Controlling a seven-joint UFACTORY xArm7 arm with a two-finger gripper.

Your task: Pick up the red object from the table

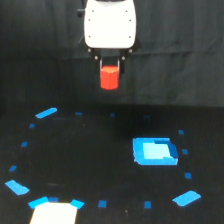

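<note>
The red object (pixel 109 77), a small red-orange block, hangs in the air well above the black table (pixel 100 150), in front of the dark curtain. My gripper (pixel 109 67) comes down from the white arm head (pixel 110 24) at the top centre and is shut on the block, its dark fingers (pixel 100 65) clamping the block's upper part on both sides. The lower half of the block shows below the fingertips.
A flat pale patch framed with blue tape lies on the table toward the exterior view's right. Small blue tape squares and strips (pixel 46 113) dot the surface in a ring. A white patch (pixel 54 212) sits at the bottom left edge.
</note>
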